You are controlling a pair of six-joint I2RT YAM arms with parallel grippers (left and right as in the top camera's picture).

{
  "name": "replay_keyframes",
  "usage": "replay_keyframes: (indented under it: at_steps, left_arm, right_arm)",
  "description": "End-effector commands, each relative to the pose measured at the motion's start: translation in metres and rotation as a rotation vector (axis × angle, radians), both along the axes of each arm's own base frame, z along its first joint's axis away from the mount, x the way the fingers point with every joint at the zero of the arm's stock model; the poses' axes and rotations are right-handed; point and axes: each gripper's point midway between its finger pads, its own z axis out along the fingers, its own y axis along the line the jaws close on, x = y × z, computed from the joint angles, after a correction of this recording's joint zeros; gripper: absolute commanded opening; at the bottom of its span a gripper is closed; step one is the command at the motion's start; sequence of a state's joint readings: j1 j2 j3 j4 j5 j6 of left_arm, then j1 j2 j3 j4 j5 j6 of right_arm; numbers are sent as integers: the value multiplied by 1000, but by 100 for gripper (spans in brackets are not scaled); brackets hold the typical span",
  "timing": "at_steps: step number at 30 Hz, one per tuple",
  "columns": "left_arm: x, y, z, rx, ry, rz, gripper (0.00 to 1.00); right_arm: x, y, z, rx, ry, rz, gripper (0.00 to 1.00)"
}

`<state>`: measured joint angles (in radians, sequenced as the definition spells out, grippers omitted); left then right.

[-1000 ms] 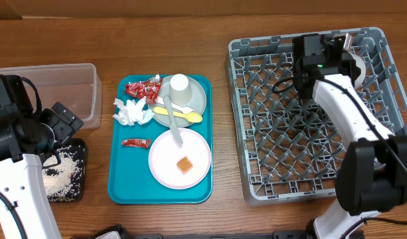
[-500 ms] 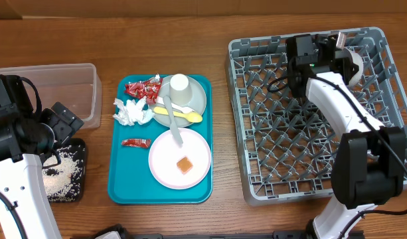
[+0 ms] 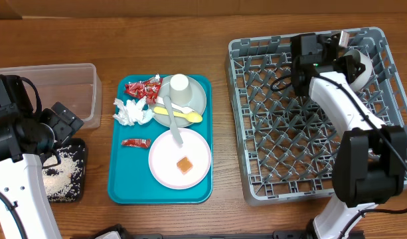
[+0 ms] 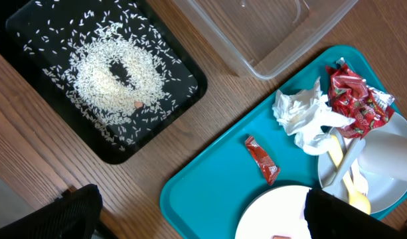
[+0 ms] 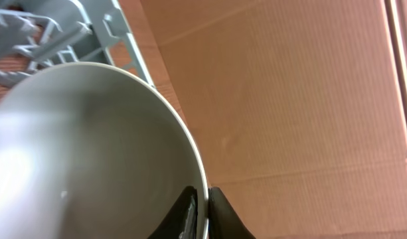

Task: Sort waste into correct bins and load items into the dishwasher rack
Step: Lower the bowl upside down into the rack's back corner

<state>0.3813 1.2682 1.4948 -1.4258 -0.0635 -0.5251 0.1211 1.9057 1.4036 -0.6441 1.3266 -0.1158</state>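
Note:
My right gripper [image 5: 204, 199] is shut on the rim of the small white bowl [image 5: 90, 153], one finger inside and one outside. In the overhead view the bowl [image 3: 361, 66] stands on edge at the far right corner of the grey dishwasher rack [image 3: 309, 139]. My left gripper [image 4: 203, 219] hangs open to the left of the teal tray, holding nothing. On that tray lie the pink plate [image 3: 170, 169] with the orange cube [image 3: 184, 165], the grey-green plate [image 3: 196, 96] with the white cup [image 3: 179, 86], yellow spoon [image 3: 180, 115] and fork [image 3: 173, 129], red wrappers [image 3: 141, 88], and tissue [image 3: 131, 111].
The black tray [image 3: 77, 149] holding loose rice [image 4: 113, 73] sits at the table's left, under my left arm. Behind it stands the clear tub [image 3: 57, 83], with nothing in it. A single red wrapper [image 4: 261, 158] lies on the teal tray's left side.
My right wrist has turned slightly and the bowl has shifted a little to the right in the rack's far corner. The left arm and the tray's things have not moved.

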Motion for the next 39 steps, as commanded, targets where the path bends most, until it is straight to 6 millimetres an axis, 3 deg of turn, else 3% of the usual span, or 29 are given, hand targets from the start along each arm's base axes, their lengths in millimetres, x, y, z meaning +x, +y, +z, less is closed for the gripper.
replay_keyframes:
  at_steps: [1, 7, 12, 15, 18, 20, 22, 26, 27, 28, 30, 35, 39]
  left_arm:
    - [1, 1, 4, -4, -15, 16, 100]
    - [1, 1, 4, -4, -15, 16, 100]
    - [1, 1, 4, -4, -15, 16, 100]
    - [1, 1, 4, -4, -15, 16, 100]
    - [1, 1, 4, -4, -15, 16, 100]
    - [1, 1, 4, -4, -15, 16, 100]
    - [1, 1, 4, -4, -15, 16, 100]
    - [1, 1, 4, -4, -15, 16, 100]
    - [1, 1, 4, -4, -15, 16, 100]
    - [1, 1, 4, -4, -15, 16, 100]
    - [1, 1, 4, -4, -15, 16, 100]
    - [1, 1, 4, -4, -15, 16, 100]
    - [1, 1, 4, -4, -15, 16, 100]
  right_arm:
    - [2, 21, -15, -2, 31, 49, 11]
    - [-3, 45, -36, 15, 66, 108, 20]
    - [-1, 71, -46, 98, 57, 169, 59]
    - [1, 104, -61, 362, 43, 204, 69]
    - [5, 151, -60, 783, 17, 190, 73]
    - [9, 176, -44, 988, 28, 215, 72]
    - [17, 190, -10, 1135, -11, 241, 72]
    - [24, 168, 61, 1213, -159, 227, 72]
    - [24, 158, 72, 1211, -185, 217, 72]
    - [22, 135, 83, 1204, -224, 179, 69]
    - [16, 105, 79, 1212, -242, 95, 53]
    - [3, 65, 38, 1306, -181, -71, 18]
    - [0, 53, -1, 1365, -131, -166, 6]
